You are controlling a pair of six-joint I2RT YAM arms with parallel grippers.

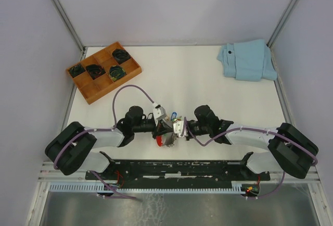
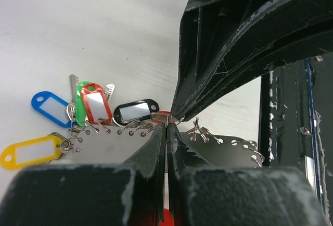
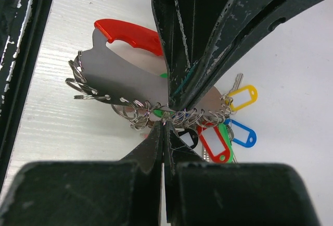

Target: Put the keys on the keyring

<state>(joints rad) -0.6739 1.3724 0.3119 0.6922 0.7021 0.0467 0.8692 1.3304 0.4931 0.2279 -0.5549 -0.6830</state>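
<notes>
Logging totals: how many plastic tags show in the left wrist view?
5: blue tag upper left, yellow tag below it, green tag behind red tag, black tag rightmost; others may be hidden.

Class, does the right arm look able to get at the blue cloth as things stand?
Probably not yet: the right gripper is shut on the keyring, though nothing blocks the way to the blue cloth.

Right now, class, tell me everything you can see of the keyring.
The keyring is a flat grey metal-looking plate with a red curved handle, its edge lined with wire rings. A blue tag, yellow tag, black tag, red tag and green tag hang there. The left gripper and right gripper are shut on that edge, between the arms.
</notes>
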